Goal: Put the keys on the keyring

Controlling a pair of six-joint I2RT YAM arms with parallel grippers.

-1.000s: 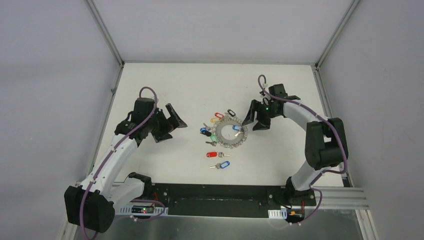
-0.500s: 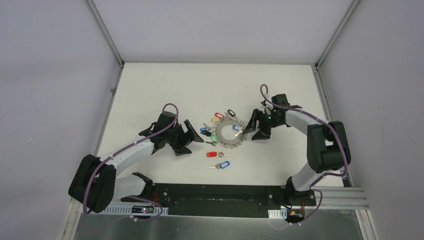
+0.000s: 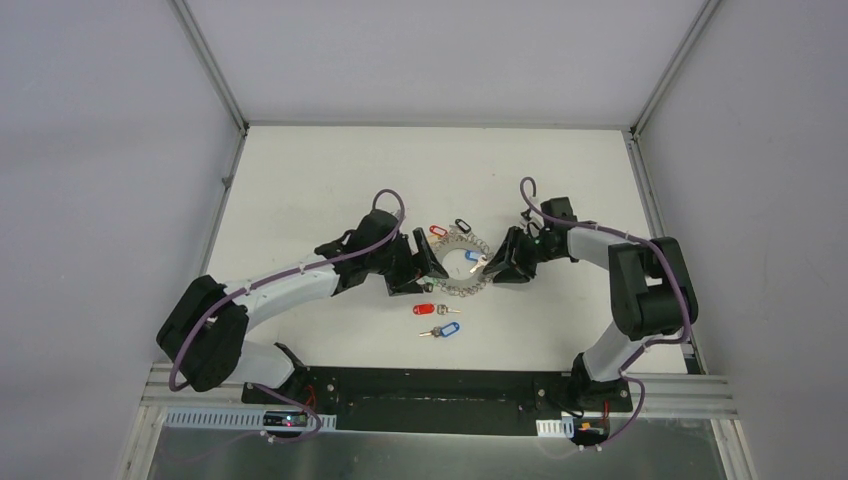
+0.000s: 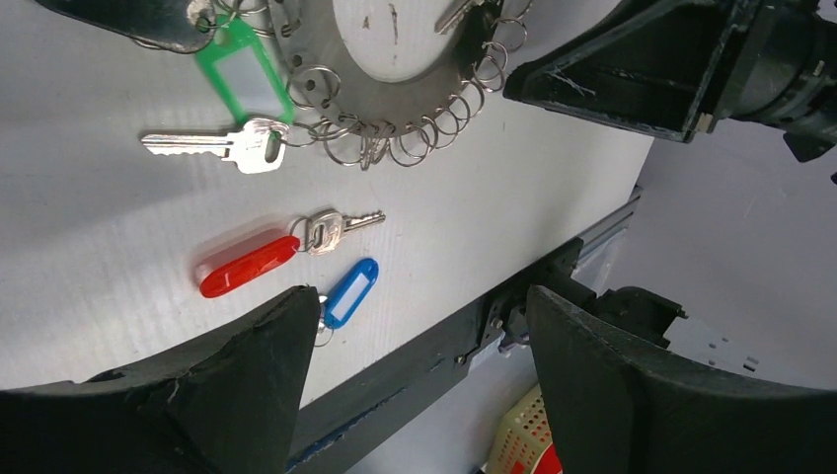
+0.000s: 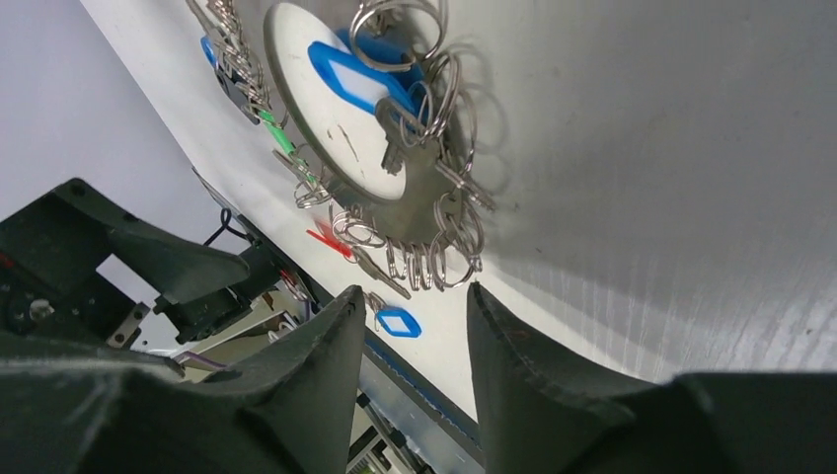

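Top external view is showing the keyring (image 3: 470, 287) lying flat at mid-table, with the left gripper (image 3: 425, 268) at its left rim and the right gripper (image 3: 503, 266) at its right rim; whether either is touching the ring is not clear. 2 loose keys are lying near the ring, on the side toward the arm bases: the red-tagged key (image 3: 424, 309) and, just past it, the blue-tagged key (image 3: 441, 329).

On the left wrist view the left gripper's fingers are standing wide apart with nothing between them. On the right wrist view the right gripper's fingers are showing only a narrow gap, also pinching nothing.

Both keys are looking light, stiff and thin, lying flat on the smooth table (image 3: 330, 180), so the metal blade is probably going to slip away. The thicker plastic tag is looking like the better place to pinch. The ring is likely heavier and rigid, but its small wire loops (image 4: 395, 148) are springy and may need 1 claw steadying the plate.
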